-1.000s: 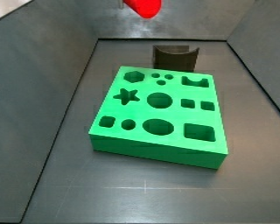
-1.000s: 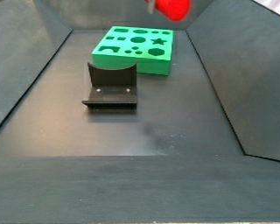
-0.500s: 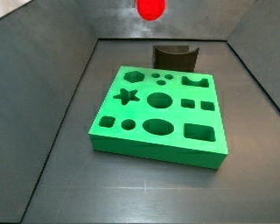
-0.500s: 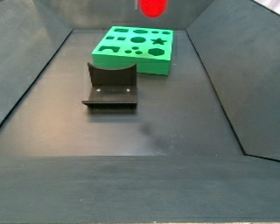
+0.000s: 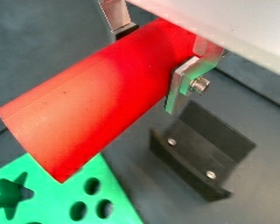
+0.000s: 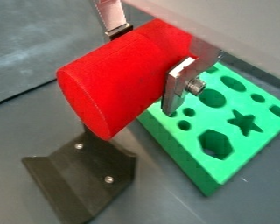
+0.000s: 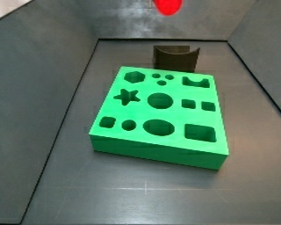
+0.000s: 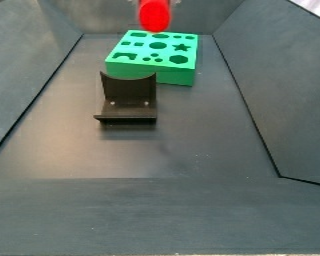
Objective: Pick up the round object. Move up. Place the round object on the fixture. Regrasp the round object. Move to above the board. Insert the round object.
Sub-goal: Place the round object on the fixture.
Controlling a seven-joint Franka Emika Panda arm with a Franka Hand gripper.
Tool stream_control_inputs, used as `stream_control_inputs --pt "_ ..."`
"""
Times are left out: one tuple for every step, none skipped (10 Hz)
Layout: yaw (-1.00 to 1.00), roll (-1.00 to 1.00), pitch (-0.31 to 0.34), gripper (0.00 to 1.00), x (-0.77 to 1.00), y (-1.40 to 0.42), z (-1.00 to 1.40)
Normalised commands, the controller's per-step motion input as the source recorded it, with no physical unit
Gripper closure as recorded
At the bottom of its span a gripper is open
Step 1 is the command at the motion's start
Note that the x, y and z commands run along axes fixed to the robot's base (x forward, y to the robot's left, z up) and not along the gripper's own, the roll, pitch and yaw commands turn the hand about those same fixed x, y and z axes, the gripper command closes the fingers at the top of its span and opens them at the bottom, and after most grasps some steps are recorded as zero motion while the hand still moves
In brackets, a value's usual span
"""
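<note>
The round object (image 5: 101,101), a smooth red cylinder, lies crosswise between the silver fingers (image 5: 181,80) of my gripper (image 5: 150,57), which is shut on it. Both wrist views show this grip; the gripper (image 6: 145,57) pinches the round object (image 6: 113,79) near one end. In both side views only the peg's lower end shows at the top edge, high in the air: round object (image 7: 167,6), round object (image 8: 153,13). The dark fixture (image 7: 176,57) stands below it, beside the green board (image 7: 161,110). The fixture (image 8: 127,97) is bare, and so are the board's (image 8: 156,55) holes.
Sloping grey walls (image 7: 43,105) close in the dark floor (image 8: 163,150) on both sides. In the wrist views the fixture (image 5: 201,149) and a corner of the board (image 5: 60,197) lie beneath the peg, as do the fixture (image 6: 84,175) and the board (image 6: 224,122).
The peg has travelled sideways, still high up, from over the board's side toward a spot above the fixture. The grip on it is unchanged.
</note>
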Motion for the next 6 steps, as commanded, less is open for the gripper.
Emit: stream_control_inputs --pt "-0.02 -1.00 -0.008 1.00 0.82 0.53 -0.07" --pt "-0.02 -1.00 0.024 1.00 0.68 0.28 -0.02" --pt "-0.03 -1.00 0.043 1.00 0.59 0.11 -0.01" --pt "-0.03 -1.00 0.053 1.00 0.51 0.06 -0.02" --pt "-0.05 -1.00 0.073 1.00 0.38 0.06 -0.01" --pt "-0.07 -1.00 0.093 1.00 0.29 0.06 -0.01"
